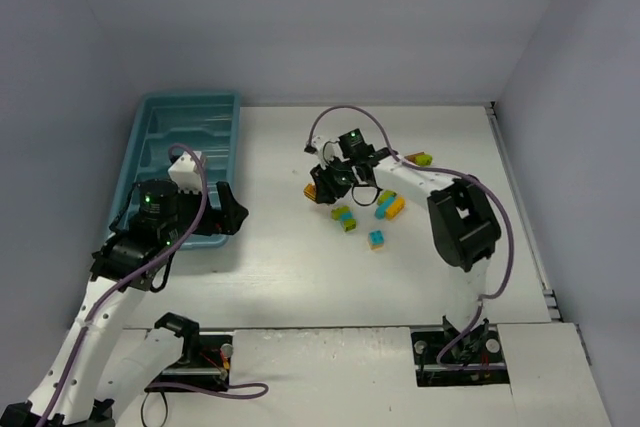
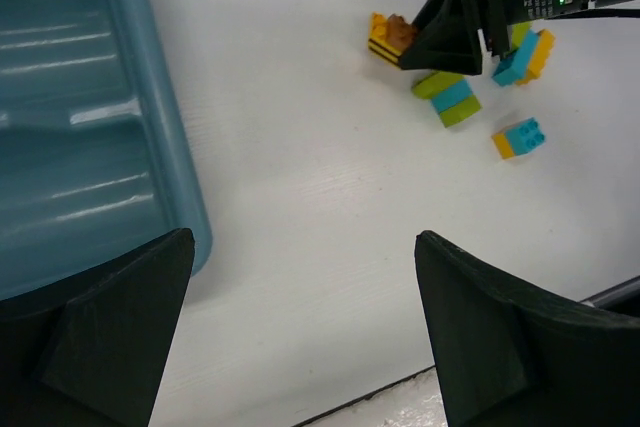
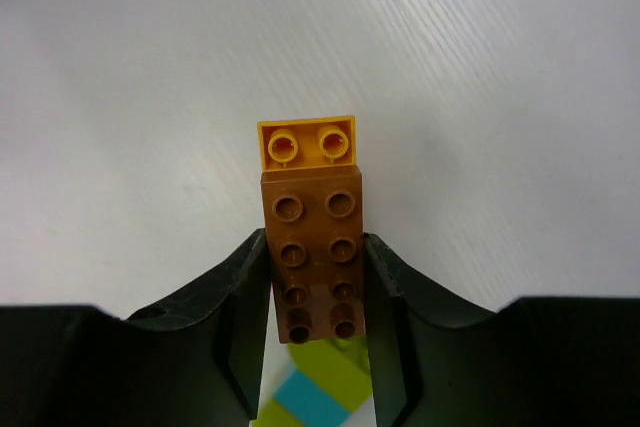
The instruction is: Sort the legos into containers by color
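Right gripper [image 3: 317, 247] pinches the brown lego [image 3: 315, 217] by its long smooth sides, an orange lego [image 3: 306, 142] abutting it just beyond the fingertips [image 3: 240, 297]; light, rigid, slick plastic, it likely needs a firm mid-side squeeze, since any stud joint may part.

left pincer [image 2: 300, 267] spread wide; right pincer [image 3: 315, 257] clamped.

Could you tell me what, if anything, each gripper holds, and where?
The right gripper pinches the brown brick by its long sides, toward its wrist-side end; an orange brick adjoins the far end. The left gripper is open, empty.
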Available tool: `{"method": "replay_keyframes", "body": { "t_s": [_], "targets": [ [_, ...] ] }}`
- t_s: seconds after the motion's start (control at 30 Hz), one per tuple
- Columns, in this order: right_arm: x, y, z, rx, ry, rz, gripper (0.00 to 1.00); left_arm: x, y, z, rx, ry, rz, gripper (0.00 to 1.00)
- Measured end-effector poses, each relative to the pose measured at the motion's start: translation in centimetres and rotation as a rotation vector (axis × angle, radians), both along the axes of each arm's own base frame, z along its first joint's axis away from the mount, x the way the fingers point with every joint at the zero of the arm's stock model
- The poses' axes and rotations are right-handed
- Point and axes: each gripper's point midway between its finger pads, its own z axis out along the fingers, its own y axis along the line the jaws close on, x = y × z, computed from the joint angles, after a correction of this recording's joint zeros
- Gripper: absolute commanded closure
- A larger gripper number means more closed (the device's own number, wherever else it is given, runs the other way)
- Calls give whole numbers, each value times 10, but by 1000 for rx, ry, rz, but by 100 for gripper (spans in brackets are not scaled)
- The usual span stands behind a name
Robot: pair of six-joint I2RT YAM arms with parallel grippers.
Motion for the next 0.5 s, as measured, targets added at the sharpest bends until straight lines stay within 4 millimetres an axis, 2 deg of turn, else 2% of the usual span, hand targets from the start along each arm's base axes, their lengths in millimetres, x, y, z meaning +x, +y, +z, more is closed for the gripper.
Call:
{"method": "replay_keyframes", "body": {
  "t_s": [0.1,0.17,0.23,0.3,0.4,0.5],
  "targets": [
    [-19,15,48,208,35,-19,100,4,-16,11,-57,-62,-72,15],
    [-26,23,91,358,24,-20,100,9,-26,20,-97,-115,-120,15],
    [-37,30,142,515,1,2,100,13,-38,30,-135,-164,-174,15],
    [-45,32,182,632,-27,23,100,18,-49,38,-164,-189,-226,15],
    [-65,34,226,767,-49,77,100,26,-68,60,-213,-227,-324,15],
    [-83,33,255,843,-59,130,100,37,-87,87,-256,-272,-419,15]
  ]
}}
